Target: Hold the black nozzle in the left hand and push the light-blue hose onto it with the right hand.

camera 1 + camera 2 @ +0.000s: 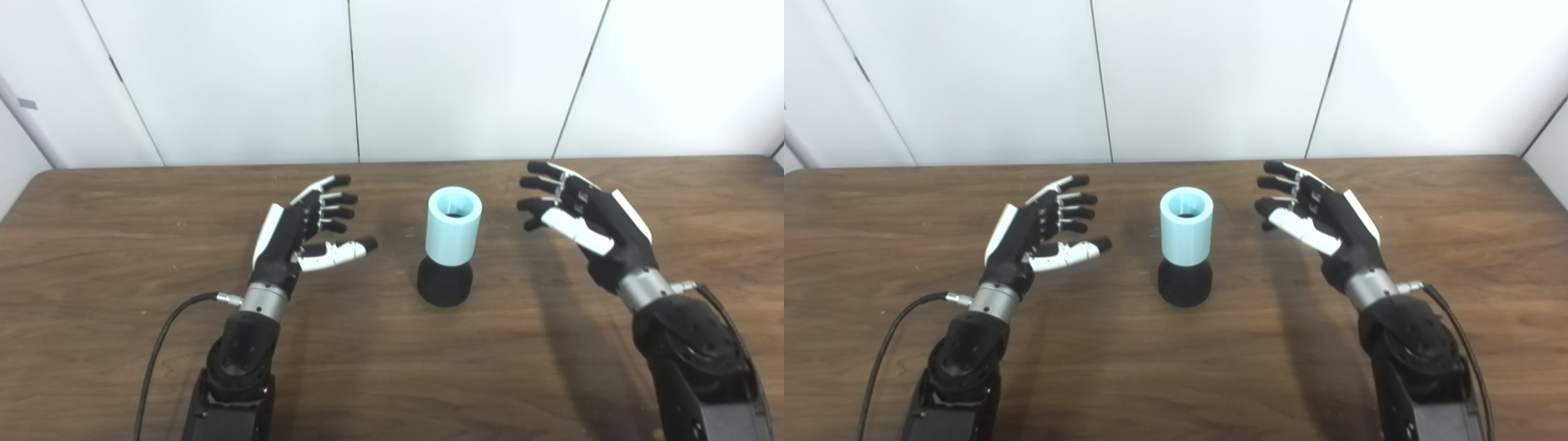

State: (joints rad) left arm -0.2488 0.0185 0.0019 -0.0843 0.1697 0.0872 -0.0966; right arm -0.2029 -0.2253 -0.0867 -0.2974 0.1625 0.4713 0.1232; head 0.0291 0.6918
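Observation:
A light-blue hose (454,225), a short hollow cylinder, stands upright on top of the black nozzle (444,283) in the middle of the brown table (392,380). The nozzle's upper part is hidden inside the hose; only its rounded base shows. My left hand (309,229) hovers to the left of the pair, open, fingers spread and pointing toward it, touching nothing. On the other side my right hand (579,211) is open too, palm turned toward the hose, with a clear gap between them.
A white panelled wall (392,79) runs behind the table's far edge. Black cables trail from both wrists, the left one (165,331) hanging above the table. Bare wood surrounds the hose and nozzle.

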